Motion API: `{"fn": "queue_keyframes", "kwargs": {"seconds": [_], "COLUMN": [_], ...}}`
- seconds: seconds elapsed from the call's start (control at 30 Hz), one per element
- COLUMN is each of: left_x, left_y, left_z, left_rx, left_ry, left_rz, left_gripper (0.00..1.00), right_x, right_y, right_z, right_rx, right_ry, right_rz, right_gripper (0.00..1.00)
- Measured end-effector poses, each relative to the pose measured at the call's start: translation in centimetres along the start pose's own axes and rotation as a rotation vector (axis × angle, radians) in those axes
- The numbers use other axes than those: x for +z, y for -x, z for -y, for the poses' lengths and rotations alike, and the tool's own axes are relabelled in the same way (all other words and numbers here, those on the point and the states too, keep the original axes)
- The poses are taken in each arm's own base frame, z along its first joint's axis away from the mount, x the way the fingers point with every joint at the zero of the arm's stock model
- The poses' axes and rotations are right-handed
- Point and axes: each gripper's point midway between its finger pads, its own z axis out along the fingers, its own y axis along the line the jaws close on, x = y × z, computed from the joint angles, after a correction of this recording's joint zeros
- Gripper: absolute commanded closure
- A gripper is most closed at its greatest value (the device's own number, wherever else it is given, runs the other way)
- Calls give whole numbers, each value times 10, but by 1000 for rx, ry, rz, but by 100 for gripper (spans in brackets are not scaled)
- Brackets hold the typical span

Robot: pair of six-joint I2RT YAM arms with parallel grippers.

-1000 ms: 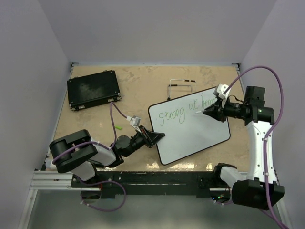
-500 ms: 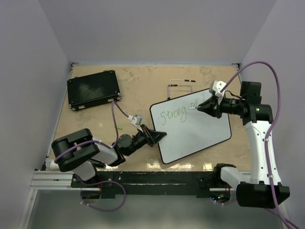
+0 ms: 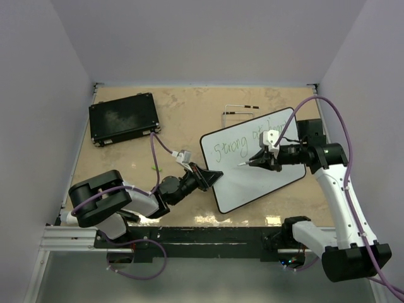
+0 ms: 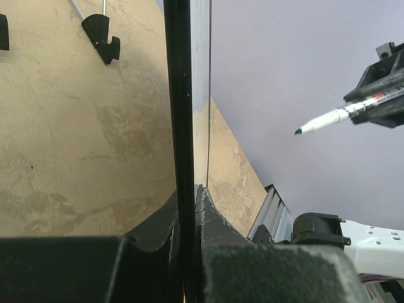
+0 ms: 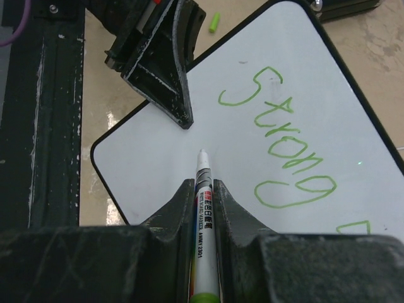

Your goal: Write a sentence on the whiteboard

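The whiteboard (image 3: 268, 180) is held tilted above the table, right of centre. The sentence (image 3: 230, 146) shows as one green line, "Strong at heart", with its end partly hidden under my right arm. My left gripper (image 3: 211, 178) is shut on the whiteboard's left rim, seen edge-on in the left wrist view (image 4: 178, 95). My right gripper (image 3: 259, 159) is shut on a white marker (image 5: 203, 208). The marker's tip hangs over bare board (image 5: 158, 158) below "Strong" (image 5: 284, 145). In the left wrist view the marker (image 4: 334, 117) shows a gap to the board.
A flat black case (image 3: 123, 118) lies at the back left. A thin wire stand (image 3: 240, 112) lies behind the whiteboard. A small green cap (image 5: 214, 23) lies on the table near my left gripper (image 5: 167, 82). Walls close in on both sides and at the back.
My right gripper has moved left and toward me with the marker, from the end of the written line to the bare middle of the board. The board has turned slightly.
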Motion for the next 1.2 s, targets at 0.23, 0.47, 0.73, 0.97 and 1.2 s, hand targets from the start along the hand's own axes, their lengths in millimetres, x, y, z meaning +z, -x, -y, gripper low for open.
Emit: {"fn": "queue_keyframes", "kwargs": {"seconds": [0.23, 0.47, 0.73, 0.97, 1.2], "left_x": [1, -1, -1, -1, -4], "left_y": [2, 3, 2, 1, 0], "left_z": [-2, -2, -2, -3, -5], "left_rx": [5, 6, 6, 3, 2], "left_ry": [13, 11, 10, 15, 19], "left_rz": [17, 19, 21, 26, 27], "left_gripper": [100, 100, 100, 100, 100], "right_x": [0, -7, -4, -2, 2], "right_y": [-10, -3, -10, -11, -9], "right_z": [-8, -21, -24, -18, -15], "right_rx": [-25, -72, -67, -106, -135], "right_ry": [16, -13, -25, -44, -39], "right_rz": [-25, -8, -3, 9, 43], "right_gripper": [100, 100, 100, 100, 100]}}
